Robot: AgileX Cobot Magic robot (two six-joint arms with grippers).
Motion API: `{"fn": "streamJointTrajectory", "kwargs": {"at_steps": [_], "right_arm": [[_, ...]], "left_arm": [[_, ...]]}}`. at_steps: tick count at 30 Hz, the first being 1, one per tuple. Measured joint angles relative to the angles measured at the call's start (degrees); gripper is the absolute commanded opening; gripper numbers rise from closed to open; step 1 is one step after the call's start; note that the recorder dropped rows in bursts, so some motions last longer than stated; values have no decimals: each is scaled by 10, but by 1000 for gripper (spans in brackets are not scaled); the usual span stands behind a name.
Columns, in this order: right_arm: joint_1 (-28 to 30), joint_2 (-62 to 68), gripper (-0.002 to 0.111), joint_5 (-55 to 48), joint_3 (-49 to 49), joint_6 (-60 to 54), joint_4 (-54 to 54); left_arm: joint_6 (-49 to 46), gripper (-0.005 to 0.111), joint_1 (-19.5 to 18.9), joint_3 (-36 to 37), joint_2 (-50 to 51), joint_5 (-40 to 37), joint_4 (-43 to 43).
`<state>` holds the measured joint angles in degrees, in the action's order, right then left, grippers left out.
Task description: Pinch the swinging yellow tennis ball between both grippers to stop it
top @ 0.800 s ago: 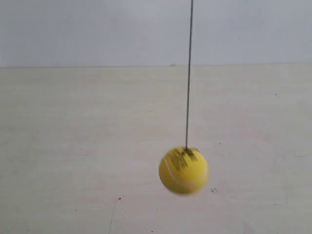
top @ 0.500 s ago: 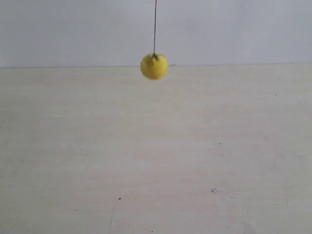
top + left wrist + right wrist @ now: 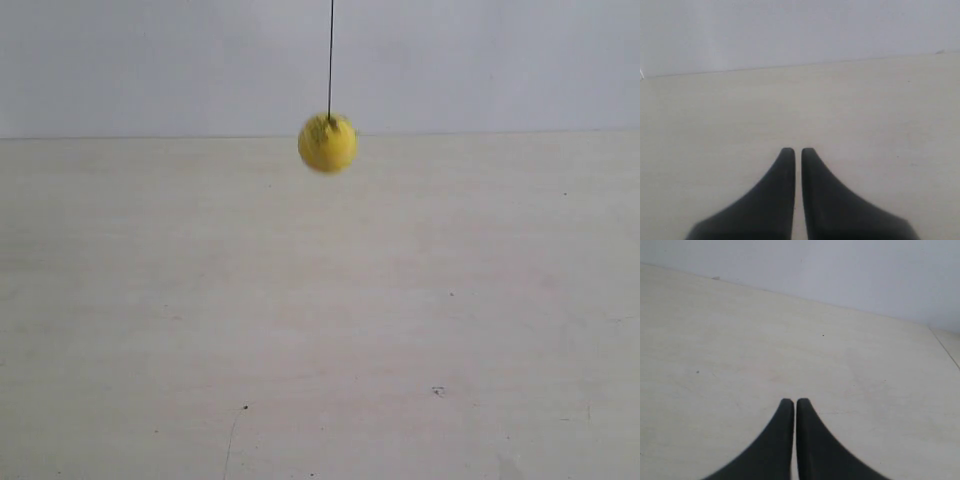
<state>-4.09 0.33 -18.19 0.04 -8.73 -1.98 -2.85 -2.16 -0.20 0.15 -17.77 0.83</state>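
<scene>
Exterior view: ball (image 3: 327,143) slightly farther right

Matt pale table (image 3: 200,330), matt yellow tennis ball (image 3: 327,145)

**Colours across the 3 views**

The small round yellow tennis ball (image 3: 327,143) is bright but blurred, and its thin string (image 3: 330,60) is dark. The flat cream tabletop (image 3: 300,320) shows faint grain and dark specks under a light grey wall (image 3: 150,60). The tapered left gripper (image 3: 796,152) and right gripper (image 3: 791,402) are plain black.
</scene>
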Motion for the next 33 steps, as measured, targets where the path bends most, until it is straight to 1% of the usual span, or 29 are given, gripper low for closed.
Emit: {"fn": "streamJointTrajectory", "kwargs": {"at_steps": [6,9,17,26,28,31,32,33], "right_arm": [[0,0,0,1,0,0,-1],[0,0,0,18,0,-4,-1],[0,0,0,136,0,25,0],[0,0,0,170,0,94,0],[0,0,0,190,0,110,0],[0,0,0,232,0,158,0],[0,0,0,253,0,193,0],[0,-1,0,265,0,210,0]], "left_arm": [[-1,5,0,0,0,0,5],[-12,5,0,0,0,16,11],[-18,5,0,0,0,125,12],[-14,5,0,0,0,193,12],[19,5,0,0,0,207,10],[114,5,0,0,0,231,4],[176,5,0,0,0,241,6],[191,5,0,0,0,247,10]]}}
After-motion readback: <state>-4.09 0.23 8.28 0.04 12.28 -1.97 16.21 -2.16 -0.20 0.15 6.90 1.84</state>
